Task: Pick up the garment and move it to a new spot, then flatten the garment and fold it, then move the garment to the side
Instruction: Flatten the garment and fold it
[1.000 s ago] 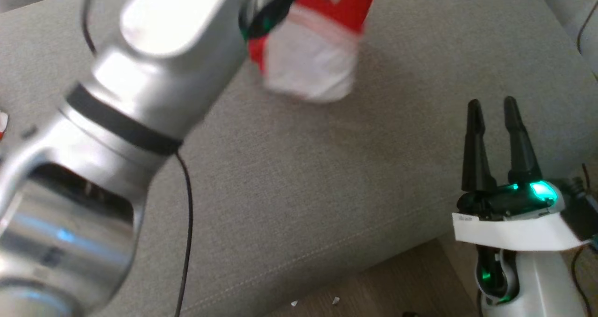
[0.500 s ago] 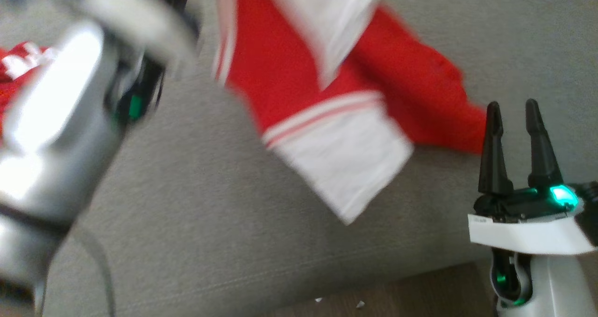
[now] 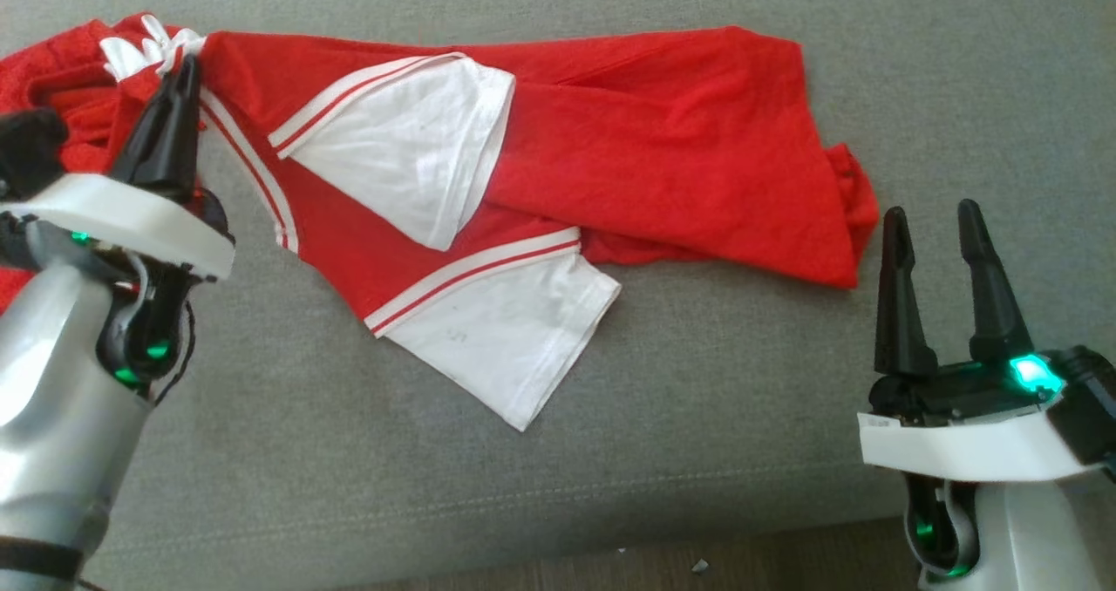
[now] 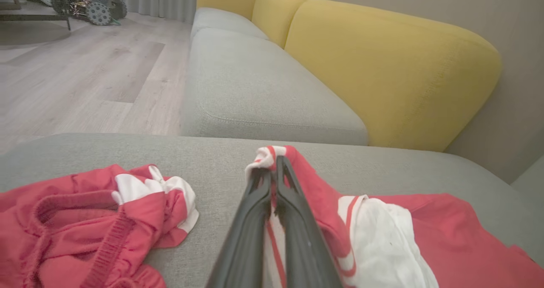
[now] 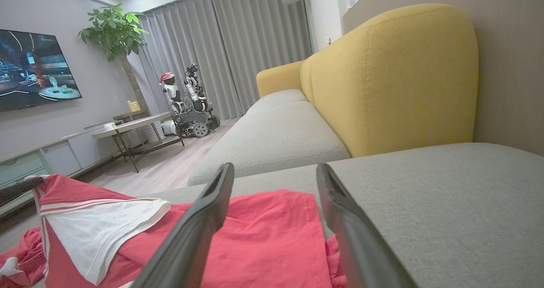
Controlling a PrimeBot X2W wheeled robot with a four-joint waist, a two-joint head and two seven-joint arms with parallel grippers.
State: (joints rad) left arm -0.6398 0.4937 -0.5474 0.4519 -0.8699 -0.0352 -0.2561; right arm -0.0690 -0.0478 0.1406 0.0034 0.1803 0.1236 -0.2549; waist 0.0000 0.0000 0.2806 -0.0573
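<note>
At the far left of the head view you see a second red cloth (image 3: 48, 94) bunched on the grey seat cushion (image 3: 697, 417). Just beside it, the left gripper (image 3: 185, 66) has its fingers pressed together on a white-trimmed corner of the garment (image 3: 663, 138), pinching it at the garment's left end. From that pinch the red garment lies on the cushion with its long axis running left to right. Its far end stops near the right gripper (image 3: 933, 216) but apart from it. Two white sleeves point toward the cushion's near edge: the upper sleeve (image 3: 410, 159) is folded over the red body and the lower sleeve (image 3: 501, 347) lies flat on the grey fabric. The right gripper's fingers stand spread with nothing between them.

The left wrist view gives you the height the head view flattens: the pinched corner stands as a small peak above the fingertips, and the bunched cloth shows a ribbed band.

The right wrist view gives you the room: a yellow backrest (image 5: 391, 75) behind the cushion, pale wooden floor (image 5: 170, 165), grey curtains (image 5: 238, 46), a potted plant (image 5: 114, 33), a wall screen (image 5: 34, 71) and a wheeled machine (image 5: 187, 97) by the curtains.
</note>
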